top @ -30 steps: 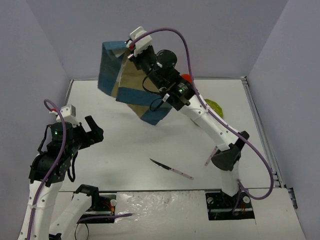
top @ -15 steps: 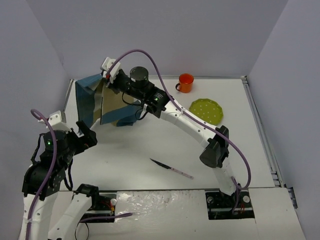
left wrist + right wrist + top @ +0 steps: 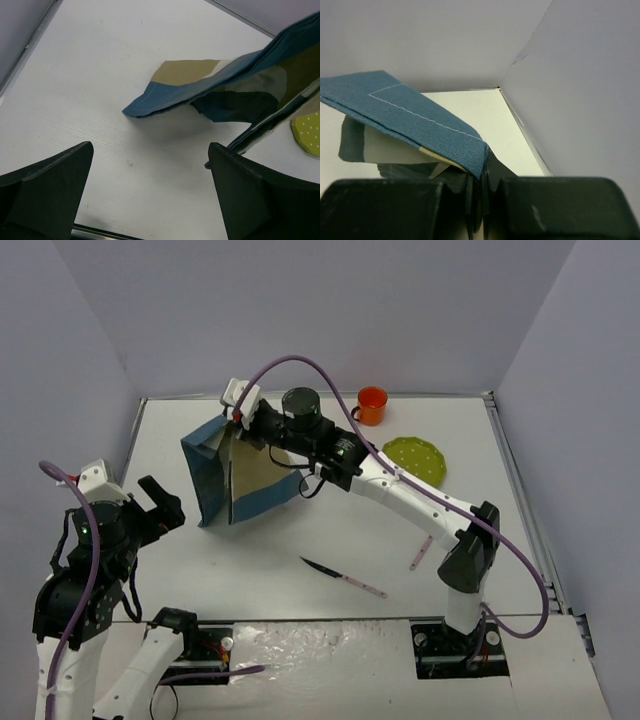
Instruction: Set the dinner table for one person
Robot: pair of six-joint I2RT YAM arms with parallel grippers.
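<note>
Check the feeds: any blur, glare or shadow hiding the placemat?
Top external: even light, sharp, no glare on the dinner table. Left wrist: placemat crisp, soft shadow beneath; left pincer dark, slightly blurred. Right wrist: right pincer black, detail lost.

Both of my arms are built alike: white tubular links joined by chunky black joints. The left arm (image 3: 62, 680) shows a small green light (image 3: 85, 532) on its black upper housing, and a purple cable (image 3: 95, 560) runs along it. The right arm (image 3: 410, 495) carries a longer purple cable (image 3: 296, 360) and has a bulky black elbow (image 3: 465, 560). Each wrist wears a small white camera block (image 3: 92, 476). The left fingers (image 3: 47, 185) are matte black wedges. The right fingers (image 3: 380, 205) are black blocks with notched inner edges.
</note>
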